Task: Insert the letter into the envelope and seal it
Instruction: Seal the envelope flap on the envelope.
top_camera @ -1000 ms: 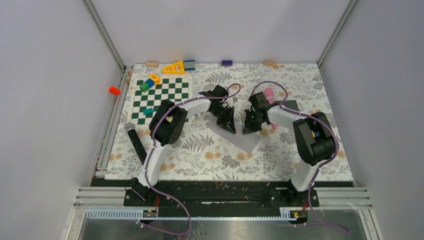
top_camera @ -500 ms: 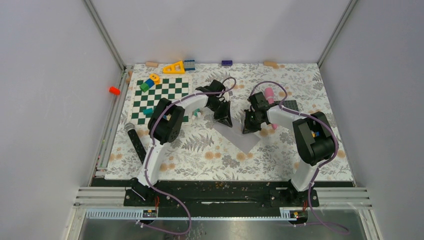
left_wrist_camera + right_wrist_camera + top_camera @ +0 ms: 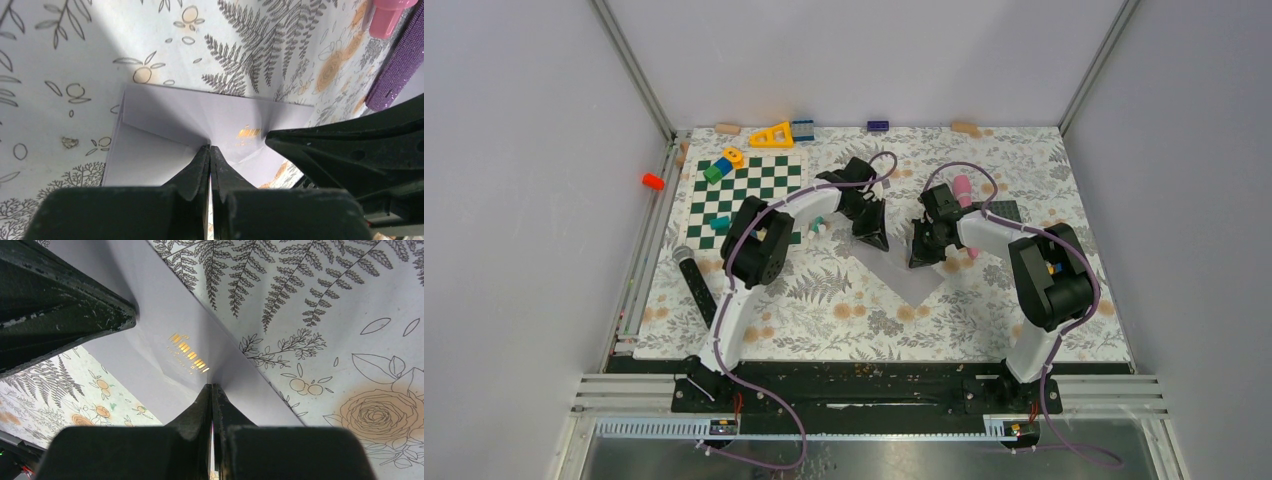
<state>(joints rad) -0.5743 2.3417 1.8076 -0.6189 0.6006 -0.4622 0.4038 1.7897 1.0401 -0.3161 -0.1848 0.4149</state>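
Note:
The pale lavender envelope (image 3: 908, 281) lies flat on the floral cloth at the table's middle, with a small gold print on it (image 3: 248, 132). My left gripper (image 3: 874, 240) is shut, its tips touching the envelope's far left part (image 3: 165, 115) beside a flap edge. My right gripper (image 3: 917, 260) is shut, its tips pressing on a fold of the envelope (image 3: 150, 345) near the gold print. The two grippers face each other closely. The right gripper shows in the left wrist view (image 3: 350, 145), and the left gripper in the right wrist view (image 3: 60, 315). No separate letter shows.
A green-and-white chessboard (image 3: 746, 195) with coloured blocks lies at the back left. A pink object (image 3: 962, 186) and a dark studded plate (image 3: 1006, 212) lie behind my right gripper. A black microphone (image 3: 696, 280) lies at the left, and small blocks line the back wall.
My left gripper has slid a little back along the envelope. My right gripper has stayed almost in place. The envelope has not shifted.

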